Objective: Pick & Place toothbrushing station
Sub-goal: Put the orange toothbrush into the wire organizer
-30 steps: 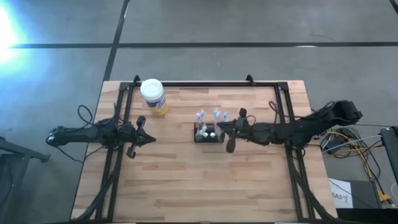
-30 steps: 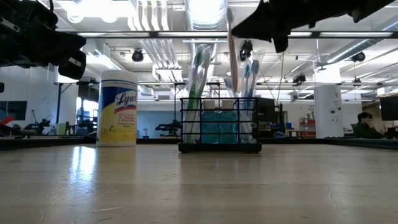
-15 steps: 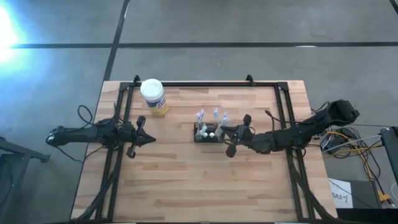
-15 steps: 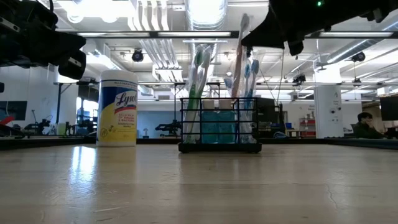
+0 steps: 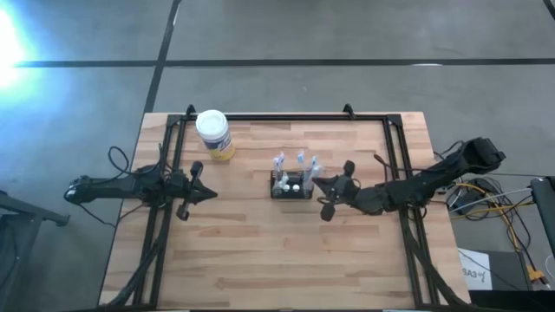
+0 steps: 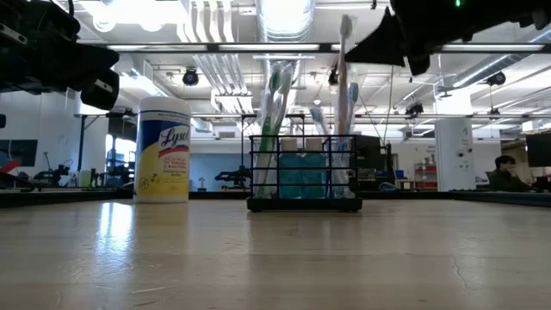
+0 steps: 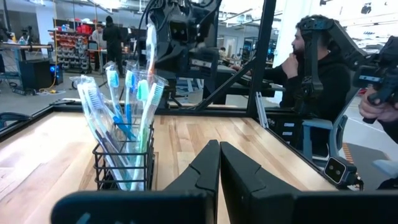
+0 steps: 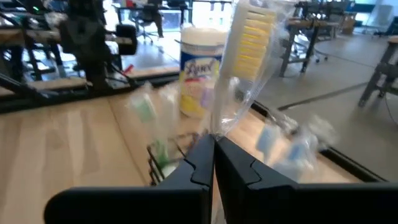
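The toothbrushing station (image 5: 290,191) is a black wire holder with several wrapped toothbrushes, and it stands on its base (image 6: 303,204) at the table's middle. Just right of it my right gripper (image 5: 318,183) is shut on a toothbrush (image 6: 344,86) in a clear wrapper with yellow bristles (image 8: 252,37). This brush stands upright over the holder's right end. My left gripper (image 5: 211,192) waits shut at the table's left, pointing level toward the holder (image 7: 124,168). My right gripper pinches the wrapped toothbrush just below its head (image 8: 219,124) between its two fingers. The fingers come level from the table's right side and lie across the brush. The brush stands upright, its lower end (image 6: 343,133) down among the other brushes; whether it rests on the holder's bottom, I cannot tell.
A white-lidded yellow wipes jar (image 5: 213,133) stands at the far left of the table. A black frame (image 5: 286,116) runs along the far edge and both sides. Bare wood lies toward the near edge. People sit in the room beyond (image 7: 317,93).
My right gripper has moved a little toward the table's right and near edges, staying shut on the toothbrush. The brush leaned a second ago and now stands upright, shifted from the holder's middle to its right end.
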Action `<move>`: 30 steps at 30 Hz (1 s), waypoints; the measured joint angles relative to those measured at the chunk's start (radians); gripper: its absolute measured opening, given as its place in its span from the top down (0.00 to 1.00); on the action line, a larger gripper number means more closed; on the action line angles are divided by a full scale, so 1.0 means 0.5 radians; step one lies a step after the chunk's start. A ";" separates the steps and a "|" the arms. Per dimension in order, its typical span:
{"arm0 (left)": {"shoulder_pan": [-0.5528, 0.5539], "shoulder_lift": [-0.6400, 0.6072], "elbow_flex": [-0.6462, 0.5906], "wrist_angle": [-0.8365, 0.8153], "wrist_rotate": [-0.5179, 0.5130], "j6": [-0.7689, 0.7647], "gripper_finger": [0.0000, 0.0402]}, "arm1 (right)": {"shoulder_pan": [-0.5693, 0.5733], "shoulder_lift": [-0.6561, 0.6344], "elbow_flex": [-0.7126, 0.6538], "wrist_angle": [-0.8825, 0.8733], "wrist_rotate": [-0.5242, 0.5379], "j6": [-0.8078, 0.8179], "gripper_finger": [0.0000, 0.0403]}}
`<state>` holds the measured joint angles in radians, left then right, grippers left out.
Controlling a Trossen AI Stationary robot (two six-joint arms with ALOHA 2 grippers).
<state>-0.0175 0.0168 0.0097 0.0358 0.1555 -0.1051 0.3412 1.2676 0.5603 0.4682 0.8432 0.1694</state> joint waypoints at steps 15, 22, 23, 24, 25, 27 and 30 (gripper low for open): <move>0.000 0.010 -0.005 -0.006 -0.001 0.007 0.96 | -0.002 0.106 -0.148 0.009 0.099 0.270 0.98; 0.000 0.014 -0.006 -0.011 -0.002 0.007 0.96 | -0.028 0.314 -0.045 0.002 0.094 0.271 0.98; 0.000 0.017 -0.006 -0.011 -0.001 0.007 0.96 | -0.033 0.343 -0.034 -0.002 0.094 0.276 0.98; 0.000 0.017 -0.007 -0.011 -0.001 0.007 0.96 | -0.039 0.373 -0.022 -0.001 0.095 0.282 0.98; 0.000 0.017 -0.007 -0.012 -0.001 0.007 0.96 | -0.042 0.401 -0.015 0.006 0.095 0.300 0.98; 0.000 0.017 -0.007 -0.012 -0.001 0.005 0.96 | -0.052 0.447 -0.015 -0.001 0.105 0.367 0.98; 0.000 0.019 -0.008 -0.012 -0.001 0.005 0.96 | -0.051 0.519 -0.018 -0.002 0.159 0.456 0.98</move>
<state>-0.0176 0.0265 0.0059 0.0296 0.1551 -0.1028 0.3157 1.5272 0.5514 0.4670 0.9227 0.3975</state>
